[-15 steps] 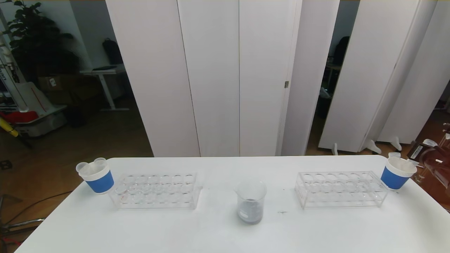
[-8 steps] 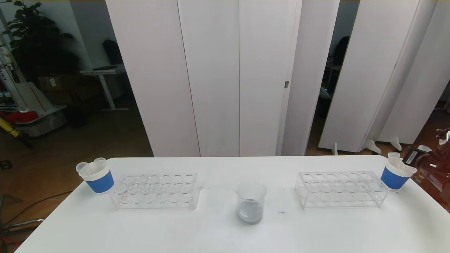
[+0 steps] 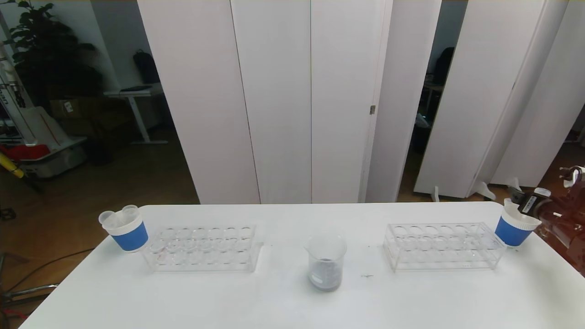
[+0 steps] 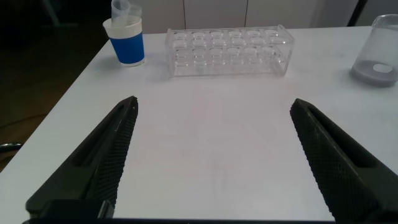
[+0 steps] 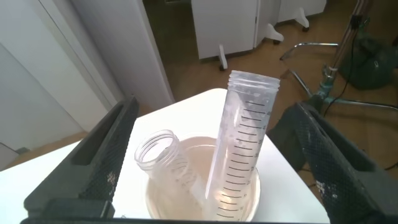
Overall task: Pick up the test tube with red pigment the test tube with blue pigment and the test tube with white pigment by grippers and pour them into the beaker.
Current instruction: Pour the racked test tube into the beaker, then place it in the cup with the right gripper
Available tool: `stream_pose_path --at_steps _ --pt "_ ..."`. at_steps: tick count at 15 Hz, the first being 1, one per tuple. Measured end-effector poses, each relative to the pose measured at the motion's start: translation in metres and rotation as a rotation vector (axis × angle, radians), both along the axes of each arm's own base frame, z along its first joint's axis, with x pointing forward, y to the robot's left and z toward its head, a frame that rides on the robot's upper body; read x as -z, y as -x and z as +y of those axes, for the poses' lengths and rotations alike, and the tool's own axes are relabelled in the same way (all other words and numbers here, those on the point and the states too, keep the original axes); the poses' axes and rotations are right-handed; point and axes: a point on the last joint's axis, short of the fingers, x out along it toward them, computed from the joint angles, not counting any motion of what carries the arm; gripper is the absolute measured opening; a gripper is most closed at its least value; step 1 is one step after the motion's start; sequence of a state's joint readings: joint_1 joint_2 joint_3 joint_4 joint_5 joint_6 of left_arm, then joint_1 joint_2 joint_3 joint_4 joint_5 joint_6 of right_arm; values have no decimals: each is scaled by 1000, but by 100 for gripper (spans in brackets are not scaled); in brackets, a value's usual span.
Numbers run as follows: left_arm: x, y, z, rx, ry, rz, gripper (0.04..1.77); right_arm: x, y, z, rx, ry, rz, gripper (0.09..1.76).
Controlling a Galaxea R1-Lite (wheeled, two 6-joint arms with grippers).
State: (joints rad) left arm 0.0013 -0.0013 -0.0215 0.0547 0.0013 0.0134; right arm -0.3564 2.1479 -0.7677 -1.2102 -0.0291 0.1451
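The beaker point(image 3: 325, 262) stands mid-table with a little grey liquid in its bottom; it shows again in the left wrist view point(image 4: 379, 50). My right gripper point(image 3: 524, 202) hovers over the blue paper cup point(image 3: 515, 228) at the table's far right corner. It is open point(image 5: 214, 107), its fingers wide on either side of a clear graduated test tube point(image 5: 245, 143). That tube has a milky white film inside and leans upright in the cup, touching neither finger. No tube with red or blue pigment shows. My left gripper point(image 4: 214, 104) hangs open over bare table, out of the head view.
A second empty tube point(image 5: 163, 163) leans in the same cup point(image 5: 155, 202). Two clear racks point(image 3: 203, 246) point(image 3: 443, 244) flank the beaker, both with empty holes. Another blue cup point(image 3: 128, 230) holding tubes stands at the far left. The right cup sits close to the table's corner edge.
My right gripper has shifted slightly left above the right cup and its arm has come down a little. The beaker, racks and cups have not moved.
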Motion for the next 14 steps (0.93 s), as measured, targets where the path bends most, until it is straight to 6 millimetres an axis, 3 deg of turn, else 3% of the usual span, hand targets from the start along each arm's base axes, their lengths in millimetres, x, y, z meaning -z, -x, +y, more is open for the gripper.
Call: stream_pose_path --at_steps 9,14 --pt "0 0 0 0 0 0 175 -4 -8 12 -32 12 -20 175" --pt "0 0 0 0 0 0 175 -19 -9 11 -47 76 -115 175"
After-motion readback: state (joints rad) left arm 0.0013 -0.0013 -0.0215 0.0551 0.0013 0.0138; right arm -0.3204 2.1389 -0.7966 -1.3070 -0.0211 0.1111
